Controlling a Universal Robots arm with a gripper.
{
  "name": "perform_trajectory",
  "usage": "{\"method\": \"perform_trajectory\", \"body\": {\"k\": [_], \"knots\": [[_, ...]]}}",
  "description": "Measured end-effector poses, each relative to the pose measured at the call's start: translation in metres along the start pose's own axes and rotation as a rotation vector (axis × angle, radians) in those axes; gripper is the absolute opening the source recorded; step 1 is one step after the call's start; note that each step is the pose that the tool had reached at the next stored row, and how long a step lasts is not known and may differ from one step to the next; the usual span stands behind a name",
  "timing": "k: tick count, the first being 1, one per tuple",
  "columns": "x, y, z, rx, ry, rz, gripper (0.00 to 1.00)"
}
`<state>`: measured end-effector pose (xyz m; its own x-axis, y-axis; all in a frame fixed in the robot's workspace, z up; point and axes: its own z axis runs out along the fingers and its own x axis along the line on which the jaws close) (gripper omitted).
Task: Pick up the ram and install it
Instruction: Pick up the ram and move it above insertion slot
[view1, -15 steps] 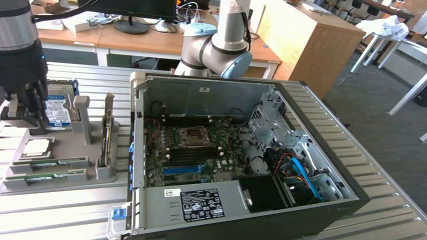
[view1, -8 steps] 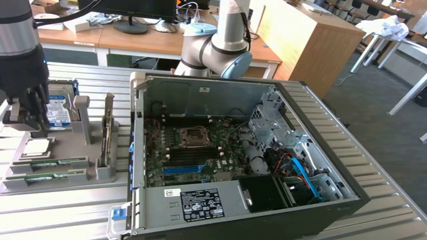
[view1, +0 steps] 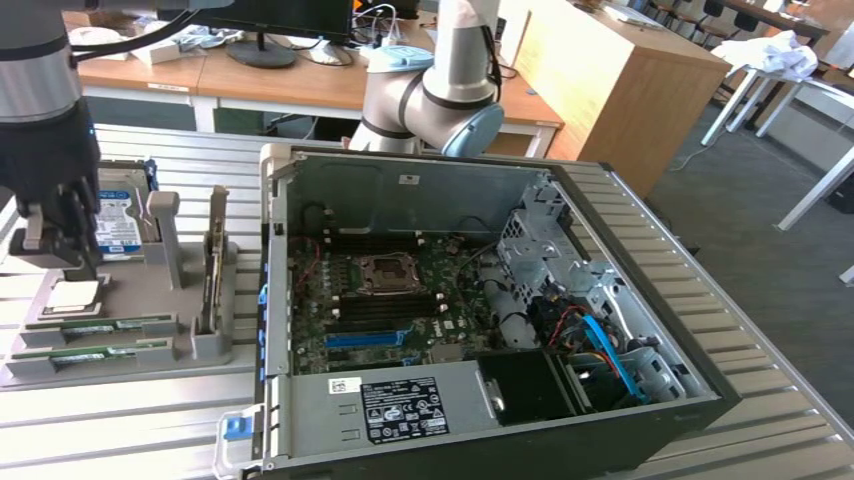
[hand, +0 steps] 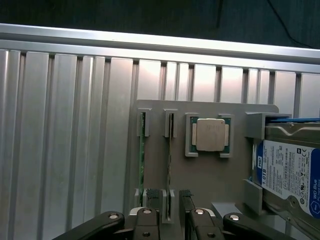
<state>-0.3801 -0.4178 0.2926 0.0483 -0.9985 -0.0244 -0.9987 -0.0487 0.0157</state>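
Observation:
Two rams, thin green sticks, stand on edge in slots of a grey holder (view1: 134, 365) at the exterior view's left. One ram (view1: 100, 325) (hand: 170, 160) lies nearer the silvery processor chip (hand: 210, 135); the other ram (view1: 94, 353) (hand: 142, 160) sits beside it. My gripper (view1: 56, 262) (hand: 170, 205) hangs above the holder, open, holding nothing. In the wrist view its two dark fingers (hand: 152, 200) stand on either side of the nearer ram's end. The open computer case (view1: 400, 180) shows the motherboard (view1: 387, 300) with a blue slot strip (view1: 367, 338).
A hard drive with a blue-and-white label (view1: 114, 215) (hand: 290, 170) stands in the same holder beside the chip. Grey upright posts (view1: 214, 270) rise from the holder on its side toward the case. The power supply (view1: 387, 405) fills the case's near side. Everything rests on a ribbed aluminium table (hand: 60, 140).

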Motion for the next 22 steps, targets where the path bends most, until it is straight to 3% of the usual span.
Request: {"method": "perform_trajectory", "body": {"k": [22], "knots": [[0.001, -0.0003, 0.0218, 0.0002, -0.0025, 0.000, 0.30]]}}
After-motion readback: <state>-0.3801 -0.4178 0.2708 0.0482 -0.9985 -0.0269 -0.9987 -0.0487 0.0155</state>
